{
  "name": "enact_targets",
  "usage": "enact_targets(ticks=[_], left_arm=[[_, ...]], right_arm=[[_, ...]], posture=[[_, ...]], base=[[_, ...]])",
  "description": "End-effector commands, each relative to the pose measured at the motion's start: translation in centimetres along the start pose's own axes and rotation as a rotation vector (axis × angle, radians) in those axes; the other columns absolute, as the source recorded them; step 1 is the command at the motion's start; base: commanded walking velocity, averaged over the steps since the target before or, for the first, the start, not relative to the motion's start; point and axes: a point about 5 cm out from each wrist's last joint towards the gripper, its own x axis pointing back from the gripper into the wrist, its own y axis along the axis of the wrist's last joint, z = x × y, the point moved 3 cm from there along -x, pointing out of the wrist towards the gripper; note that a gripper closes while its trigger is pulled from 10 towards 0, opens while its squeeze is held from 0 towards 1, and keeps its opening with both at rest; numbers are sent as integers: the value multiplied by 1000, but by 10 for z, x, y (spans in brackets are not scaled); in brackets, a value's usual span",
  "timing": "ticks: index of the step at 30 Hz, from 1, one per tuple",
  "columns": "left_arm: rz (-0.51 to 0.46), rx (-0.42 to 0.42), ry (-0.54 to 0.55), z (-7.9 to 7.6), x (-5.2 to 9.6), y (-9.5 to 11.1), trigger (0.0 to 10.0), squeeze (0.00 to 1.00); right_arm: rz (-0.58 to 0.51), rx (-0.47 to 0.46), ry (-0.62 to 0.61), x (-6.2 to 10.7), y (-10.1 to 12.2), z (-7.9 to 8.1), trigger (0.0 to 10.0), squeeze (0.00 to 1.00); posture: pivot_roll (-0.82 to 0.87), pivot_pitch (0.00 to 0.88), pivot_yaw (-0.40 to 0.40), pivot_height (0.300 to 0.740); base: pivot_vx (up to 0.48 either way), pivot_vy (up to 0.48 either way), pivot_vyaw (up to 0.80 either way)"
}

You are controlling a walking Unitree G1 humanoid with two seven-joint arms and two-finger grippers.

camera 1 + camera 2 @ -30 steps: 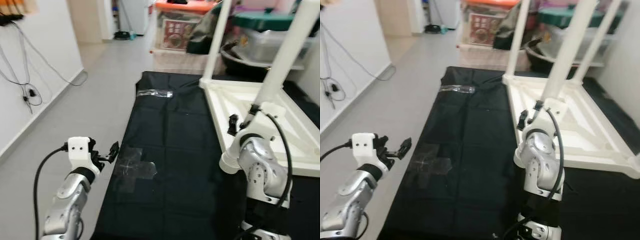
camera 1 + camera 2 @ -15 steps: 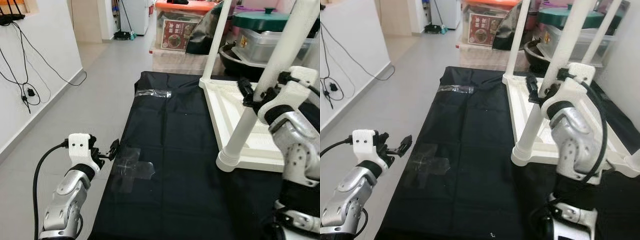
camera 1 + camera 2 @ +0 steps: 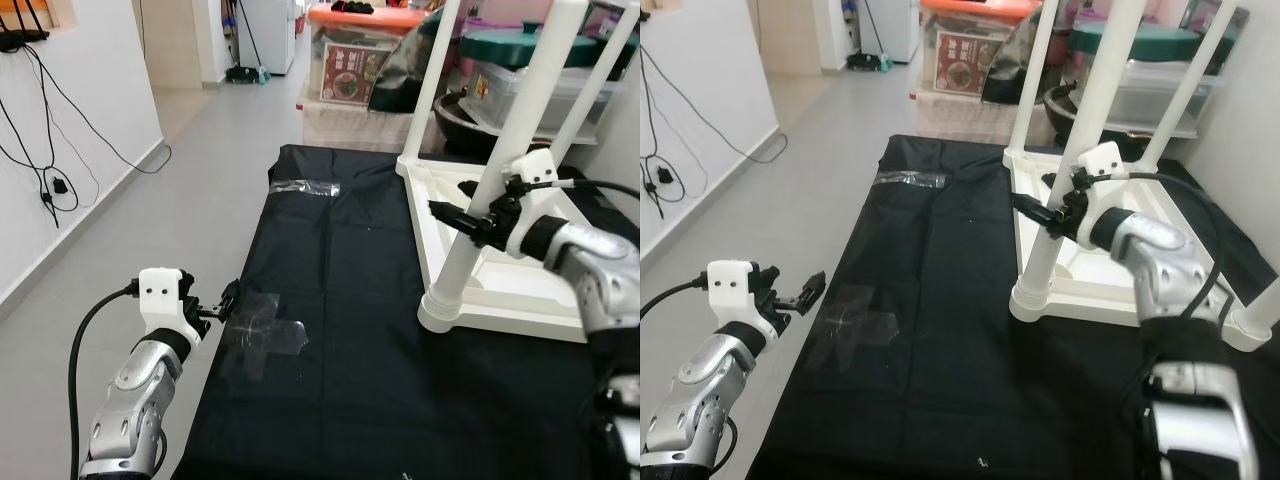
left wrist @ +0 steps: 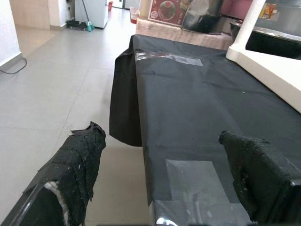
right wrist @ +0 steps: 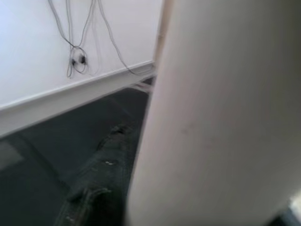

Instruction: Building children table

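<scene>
The white children's table (image 3: 505, 250) lies upside down on the black mat (image 3: 340, 330) on a raised worktable, at the right of the scene, its legs pointing up. The right claw (image 3: 470, 222) is at the near-left leg (image 3: 478, 200), level with its lower part; one black finger (image 3: 450, 215) reaches past the leg toward the left. The right wrist view has the white leg (image 5: 221, 113) pressed close against the camera with one dark finger (image 5: 101, 181) beside it, so the claw looks to be set around the leg, though I cannot tell how tightly it grips.

Half a second ago the right arm stood higher and nearer on this leg; now the forearm has dropped and swung out to the right, lying nearly level. A second ago it was down low at the leg's base.

The left claw (image 3: 222, 303) stays at the near left edge of the mat, fingers (image 4: 77, 160) spread apart and holding nothing, just beside the clear tape patch (image 3: 262, 332). Storage boxes (image 3: 360, 60) stand at the far end.
</scene>
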Motion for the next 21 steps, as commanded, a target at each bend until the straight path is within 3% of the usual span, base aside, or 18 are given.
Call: enact_targets(ticks=[1, 4, 5, 9, 10, 11, 12, 13, 14, 16, 17, 18, 19, 20, 21], left_arm=[[1, -22, -5, 0, -2, 0, 10000, 0], [1, -21, -11, -2, -3, 0, 10000, 0], [0, -22, -15, -3, -4, 0, 10000, 0], [0, -22, -17, -3, -4, 0, 10000, 0], [0, -24, -18, -3, -3, 0, 10000, 0], [1, -24, -17, -2, -3, 0, 10000, 0], [1, -25, -16, -1, -2, 1, 10000, 0], [1, -25, -16, -1, -2, 1, 10000, 0], [2, -26, -14, 0, -2, 1, 10000, 0], [2, -26, -14, 0, -2, 1, 10000, 0], [2, -25, -11, 1, -1, 1, 10000, 0], [2, -25, -11, 1, -1, 1, 10000, 0], [3, -22, -10, 0, -1, 0, 10000, 0], [3, -22, -10, 0, -1, 0, 10000, 0], [2, -17, -16, -2, -2, 1, 10000, 0]], right_arm=[[23, 17, -12, 0, -3, -3, 0, 0], [24, -33, -72, 3, -7, -16, 0, 0], [45, -62, -164, 4, -14, -25, 0, 0], [62, -77, -226, 4, -18, -31, 0, 0], [96, -165, -517, 9, -31, -48, 0, 0], [134, -243, -762, 16, -45, -50, 0, 0], [169, -296, -921, 25, -57, -49, 0, 0], [169, -296, -921, 25, -57, -49, 0, 0], [180, -331, -1002, 26, -65, -31, 0, 0], [180, -331, -1002, 26, -65, -31, 0, 0], [173, -381, -989, 18, -69, -3, 0, 0], [173, -381, -989, 18, -69, -3, 0, 0], [146, -406, -953, 7, -68, 26, 0, 0], [146, -406, -953, 7, -68, 26, 0, 0], [118, -430, -902, -4, -64, 50, 2627, 0]], posture=[[-51, 0, -102, 740], [-52, 0, -101, 740], [-53, 0, -98, 740], [-53, 0, -98, 740], [-43, 0, -99, 740], [-43, 0, -99, 740], [-43, 0, -99, 740], [-43, 0, -99, 740], [-43, 0, -97, 740], [-43, 0, -97, 740], [-39, 0, -89, 740], [-39, 0, -89, 740], [-41, 0, -82, 740], [-41, 0, -82, 740], [-38, 0, -77, 740]], base=[[0, 0, 0], [0, 0, 0], [0, 0, 0], [0, 0, 0], [0, 0, 0], [0, 0, 0], [0, 0, 0], [0, 0, 0], [0, 0, 0], [0, 0, 0], [0, 0, 0], [0, 0, 0], [0, 0, 0], [0, 0, 0], [0, 0, 0]])
